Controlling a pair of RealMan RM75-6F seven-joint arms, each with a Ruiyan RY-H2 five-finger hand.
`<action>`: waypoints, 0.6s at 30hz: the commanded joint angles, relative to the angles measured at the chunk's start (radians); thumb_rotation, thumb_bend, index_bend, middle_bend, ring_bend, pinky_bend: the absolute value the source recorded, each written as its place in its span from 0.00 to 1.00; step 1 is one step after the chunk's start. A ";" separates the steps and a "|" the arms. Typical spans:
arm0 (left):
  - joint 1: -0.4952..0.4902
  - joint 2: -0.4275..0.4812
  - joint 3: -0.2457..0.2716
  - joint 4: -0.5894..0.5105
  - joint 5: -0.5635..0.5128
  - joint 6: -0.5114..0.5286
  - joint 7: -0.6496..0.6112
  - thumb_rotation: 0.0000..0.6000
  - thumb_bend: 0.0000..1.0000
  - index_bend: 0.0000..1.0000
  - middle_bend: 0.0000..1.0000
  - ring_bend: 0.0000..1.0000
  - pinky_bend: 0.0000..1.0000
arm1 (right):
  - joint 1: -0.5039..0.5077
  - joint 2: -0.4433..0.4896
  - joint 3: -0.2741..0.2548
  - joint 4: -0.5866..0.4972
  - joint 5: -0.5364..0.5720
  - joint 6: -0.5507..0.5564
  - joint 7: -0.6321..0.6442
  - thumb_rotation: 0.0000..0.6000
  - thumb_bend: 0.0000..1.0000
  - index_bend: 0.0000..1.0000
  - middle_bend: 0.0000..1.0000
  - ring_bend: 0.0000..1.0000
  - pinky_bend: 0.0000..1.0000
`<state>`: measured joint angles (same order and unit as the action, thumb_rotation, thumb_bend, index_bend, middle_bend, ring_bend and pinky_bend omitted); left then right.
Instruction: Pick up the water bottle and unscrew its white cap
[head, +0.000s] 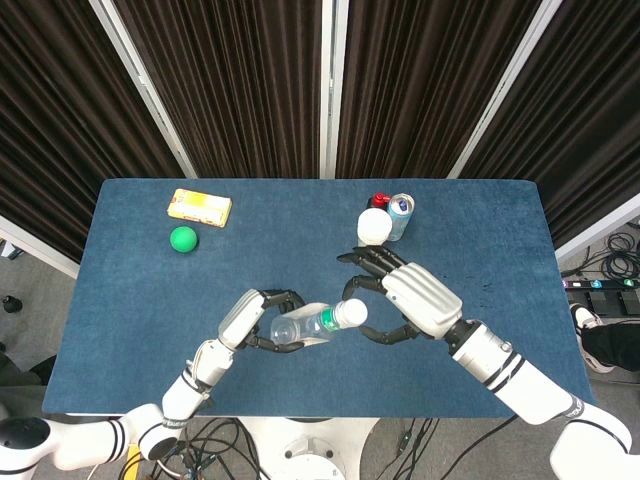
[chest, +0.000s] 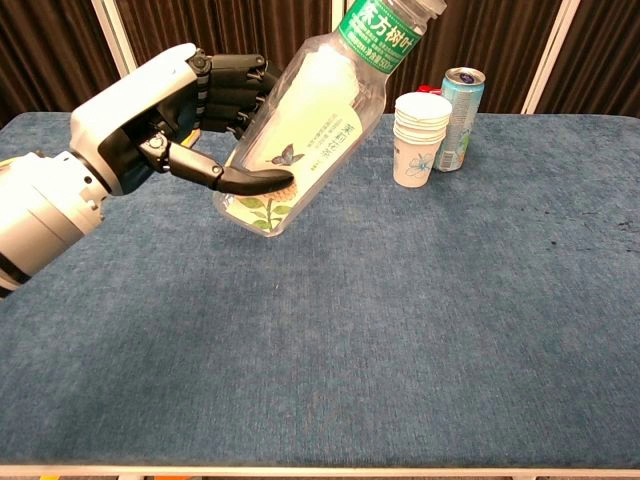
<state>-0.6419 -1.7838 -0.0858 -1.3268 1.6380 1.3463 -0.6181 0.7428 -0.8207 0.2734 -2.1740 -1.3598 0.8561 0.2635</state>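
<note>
My left hand (head: 258, 318) (chest: 170, 125) grips a clear water bottle (head: 310, 325) (chest: 310, 120) around its lower body and holds it tilted above the blue table (head: 150, 300), neck pointing right. Its white cap (head: 351, 313) shows only in the head view; the chest view cuts off the bottle's top. My right hand (head: 405, 300) is just right of the cap, fingers spread and curved around it. I cannot tell whether the fingertips touch the cap. The chest view does not show the right hand.
A stack of white paper cups (head: 373, 226) (chest: 420, 138), a drink can (head: 400, 212) (chest: 458, 115) and a small red object (head: 380, 198) stand at the back right. A yellow box (head: 199, 207) and a green ball (head: 183, 239) lie at the back left.
</note>
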 joint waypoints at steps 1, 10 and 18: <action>0.001 -0.001 0.001 0.002 0.000 0.001 0.000 1.00 0.42 0.59 0.56 0.51 0.61 | 0.002 -0.002 0.002 0.001 0.008 -0.001 -0.003 1.00 0.20 0.40 0.10 0.00 0.00; 0.005 0.001 0.002 0.005 0.000 0.005 -0.009 1.00 0.42 0.59 0.56 0.51 0.61 | 0.006 -0.009 0.008 -0.003 0.038 0.005 -0.022 1.00 0.21 0.51 0.14 0.00 0.00; 0.011 0.008 0.009 0.037 -0.006 -0.003 0.009 1.00 0.42 0.59 0.56 0.51 0.61 | -0.024 0.022 0.022 -0.014 0.036 0.049 0.006 1.00 0.23 0.54 0.15 0.00 0.00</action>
<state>-0.6322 -1.7793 -0.0789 -1.2994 1.6325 1.3464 -0.6194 0.7241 -0.8041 0.2933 -2.1871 -1.3219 0.9009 0.2643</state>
